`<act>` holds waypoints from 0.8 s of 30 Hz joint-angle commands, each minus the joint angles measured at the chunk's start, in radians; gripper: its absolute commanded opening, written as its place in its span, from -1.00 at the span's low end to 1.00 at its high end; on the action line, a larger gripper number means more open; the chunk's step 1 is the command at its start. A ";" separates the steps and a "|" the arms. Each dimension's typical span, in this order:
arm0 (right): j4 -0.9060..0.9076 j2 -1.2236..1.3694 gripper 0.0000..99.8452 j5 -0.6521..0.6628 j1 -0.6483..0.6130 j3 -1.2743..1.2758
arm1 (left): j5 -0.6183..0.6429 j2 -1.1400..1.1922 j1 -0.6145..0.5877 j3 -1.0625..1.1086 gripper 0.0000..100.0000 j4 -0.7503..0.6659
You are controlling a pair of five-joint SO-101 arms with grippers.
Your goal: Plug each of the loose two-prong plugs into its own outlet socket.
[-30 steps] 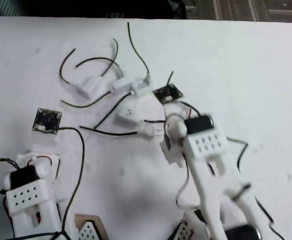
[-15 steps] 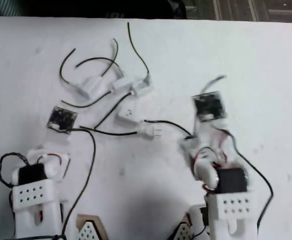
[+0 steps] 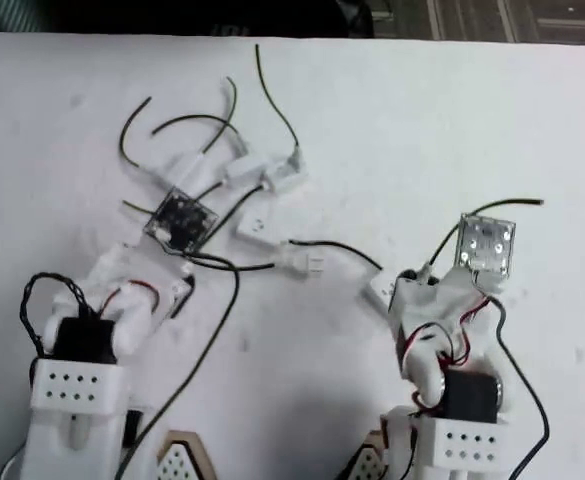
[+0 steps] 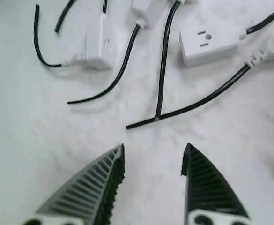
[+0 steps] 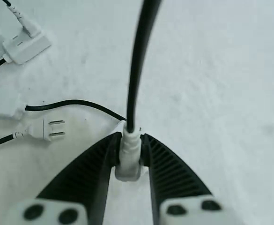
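Though light and hard-shelled by the look of it, probably gets bossed around by the springy black lead (image 5: 1,139) trailing off the back. Talking about the loose two-prong plug (image 5: 45,130), lying flat on the table (image 5: 211,70) with prongs aimed roughly at the right gripper (image 5: 130,137), near it but not touching. Best grabbed square across the moulded white body. Never by the 2 thin prongs (slick metal, easy to bend), and not by the lead either, since that would let the plug swing and twist. Smooth plastic too, so likely to rotate between ribbed pads unless pinched flat-on.

Right gripper: squeezed tight on another white connector (image 5: 127,161), with its cord (image 5: 139,56) poking out past the fingertips. Can't tell whether plug end or socket end, working face buried between the jaws. Sitting right beside the main tangle.

Left gripper (image 4: 153,157): spread wide, holding nothing, touching nothing, low over the table with a cut cord end (image 4: 129,125) just ahead of the fingertips. Outlet socket (image 4: 206,43) further out in front, slots facing up, plus a second socket block (image 4: 99,47) off to one side. Rigid little boxes, probably prone to sliding when pushed against, so worth bracing while plugging.
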 commanded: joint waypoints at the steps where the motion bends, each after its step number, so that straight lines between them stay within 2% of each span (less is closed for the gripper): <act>1: -0.068 -0.068 -0.97 -0.034 0.024 0.060 | 0.005 0.110 0.054 -0.153 -0.57 -0.008; 4: -0.067 -0.137 -0.97 -0.035 0.038 0.094 | -0.008 0.312 0.074 -0.279 -0.57 -0.008; 9: -0.067 -0.266 -0.97 -0.089 0.039 0.157 | -0.181 0.654 0.142 -0.491 -0.57 -0.011; 14: -0.068 -0.343 -0.97 -0.089 0.039 0.210 | -0.324 0.872 0.208 -0.657 -0.57 -0.015; 24: -0.067 -0.334 -0.97 -0.087 0.039 0.213 | -0.345 1.260 0.248 -0.985 -0.57 -0.015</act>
